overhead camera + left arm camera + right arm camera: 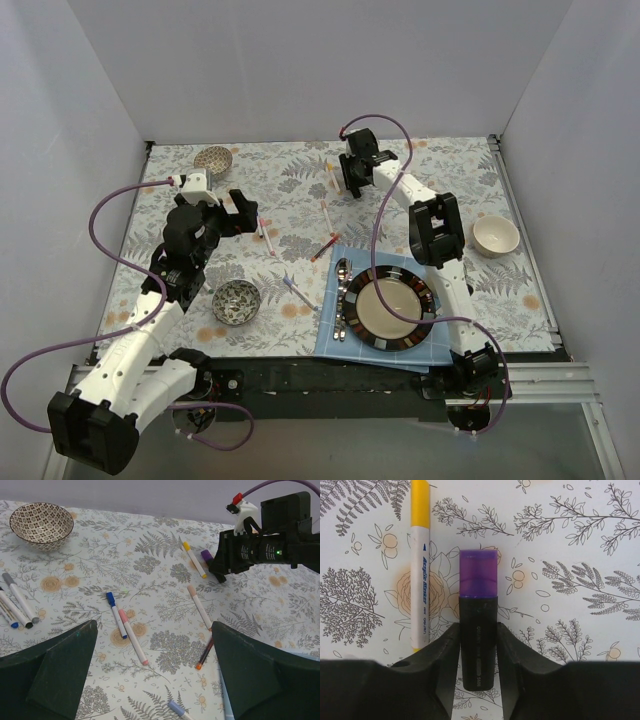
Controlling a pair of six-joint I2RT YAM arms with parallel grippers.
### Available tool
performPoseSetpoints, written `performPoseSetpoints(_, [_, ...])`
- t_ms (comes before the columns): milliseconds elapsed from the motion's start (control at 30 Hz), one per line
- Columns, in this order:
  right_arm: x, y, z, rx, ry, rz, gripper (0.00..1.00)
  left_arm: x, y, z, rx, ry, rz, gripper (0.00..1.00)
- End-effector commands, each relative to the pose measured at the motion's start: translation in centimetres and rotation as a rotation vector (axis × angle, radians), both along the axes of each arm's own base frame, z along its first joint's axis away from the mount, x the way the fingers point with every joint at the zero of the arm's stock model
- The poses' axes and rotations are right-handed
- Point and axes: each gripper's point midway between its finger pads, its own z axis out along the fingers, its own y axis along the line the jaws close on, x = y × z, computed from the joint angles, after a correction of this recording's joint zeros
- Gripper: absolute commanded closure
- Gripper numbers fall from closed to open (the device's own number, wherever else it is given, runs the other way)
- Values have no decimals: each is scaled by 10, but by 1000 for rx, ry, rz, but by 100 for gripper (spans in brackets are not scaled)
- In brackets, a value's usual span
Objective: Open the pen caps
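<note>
I read this as the opening grab on the first pen; I see no cap off yet. I take the dark purple marker [478, 650] as my reference.

My left pincer [242, 210] hangs well to the marker's left and nearer me, jaws spread wide and holding nothing. Around it, also left of the marker and nearer, thin white-barrelled pens [132, 640] lie scattered on the worktop [150, 555]. A patterned bowl [42, 525] sits further left again.

Just left of the marker, parallel to it and not touching, lies the yellow-capped pen [420, 605]. The marker lies flat, with its purple cap [478, 572] sticking out past the fingertips of my right pincer [478, 630]. That pincer straddles the black barrel below the cap. Its pads sit right at both sides, but I cannot tell whether they are clamped or a hair off.

Next, I judge, comes a firm squeeze on the barrel and a lift. The left pincer must then cross over, take the exposed cap and pull straight along the barrel.

For room, the yellow-capped pen crowds the marker's left side, so a sideways drag risks nudging it. Right of the marker I see only printed cloth. The back wall [320, 80] stands not far beyond the marker, so I would bring it nearer me before pulling. The plate [388, 308] sits well nearer and to the right.
</note>
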Motion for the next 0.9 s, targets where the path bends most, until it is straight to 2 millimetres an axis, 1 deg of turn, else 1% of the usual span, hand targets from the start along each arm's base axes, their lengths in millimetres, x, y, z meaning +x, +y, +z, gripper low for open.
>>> performPoseSetpoints(0, [-13, -13, -18, -47, 64, 27, 65, -1, 0, 0, 9, -11, -8, 2])
performPoseSetpoints(67, [-19, -16, -22, -57, 83, 38, 72, -1, -1, 0, 7, -12, -16, 2])
performPoseSetpoints(100, [-19, -19, -19, -57, 80, 38, 74, -2, -2, 1, 3, -14, -20, 2])
performPoseSetpoints(133, [-22, -23, -22, -63, 93, 39, 76, -2, -4, 1, -2, -16, -30, 2])
performPoseSetpoints(167, [-21, -24, -18, -62, 88, 39, 80, -3, -6, 1, -7, -15, -37, 2])
performPoseSetpoints(200, [-20, -26, -11, -59, 78, 43, 87, -3, -8, 0, -15, -11, -46, 2])
performPoseSetpoints(267, [-19, -31, -2, -39, 73, 43, 92, -4, -14, 0, -31, -8, -81, 2])
performPoseSetpoints(300, [-17, -30, 14, -20, 49, 47, 97, -5, -17, -1, -41, -2, -93, 2])
performPoseSetpoints(333, [-16, -31, 23, 0, 36, 66, 99, -5, -18, 0, -49, -3, -95, 2])
performPoseSetpoints(367, [-20, -33, 24, 1, 37, 86, 99, -9, -29, 0, -68, -1, -156, 2])
performPoseSetpoints(400, [-21, -31, 50, 34, -2, 105, 99, -10, -32, 0, -81, 4, -173, 2])
performPoseSetpoints(433, [-25, -31, 58, 57, -8, 128, 99, -10, -38, -1, -108, 13, -195, 2])
performPoseSetpoints(467, [-24, -29, 71, 79, -45, 148, 99, -12, -44, -2, -129, 24, -230, 2])
performPoseSetpoints(500, [-36, -31, 86, 93, -59, 166, 99, -14, -50, -4, -154, 41, -254, 2])
performPoseSetpoints(533, [-44, -27, 96, 128, -72, 215, 99, -13, -57, -2, -211, 44, -274, 2])
performPoseSetpoints(567, [-47, -25, 109, 153, -111, 240, 99, -14, -62, -3, -253, 60, -295, 2])
performPoseSetpoints(600, [-66, -29, 116, 169, -115, 266, 99, -21, -72, -6, -295, 88, -356, 2])
performPoseSetpoints(633, [-78, -24, 126, 218, -126, 323, 99, -20, -77, -1, -337, 74, -379, 2])
performPoseSetpoints(667, [-90, -24, 129, 241, -131, 366, 99, -24, -84, 0, -430, 110, -397, 2])
performPoseSetpoints(700, [-100, -21, 162, 283, -215, 408, 99, -30, -91, -7, -475, 136, -431, 2])
performPoseSetpoints(733, [-125, -19, 148, 335, -165, 469, 99, -31, -95, 6, -534, 87, -466, 2])
performPoseSetpoints(767, [-136, -18, 153, 355, -178, 512, 99, -31, -99, 5, -622, 121, -468, 2])
performPoseSetpoints(800, [-150, -16, 174, 381, -221, 553, 99, -31, -102, 6, -670, 127, -478, 3])
performPoseSetpoints(833, [-175, -11, 163, 438, -170, 623, 99, -32, -106, 10, -706, 105, -507, 7])
performPoseSetpoints(867, [-188, -9, 167, 469, -168, 661, 99, -30, -110, 9, -733, 122, -520, 8])
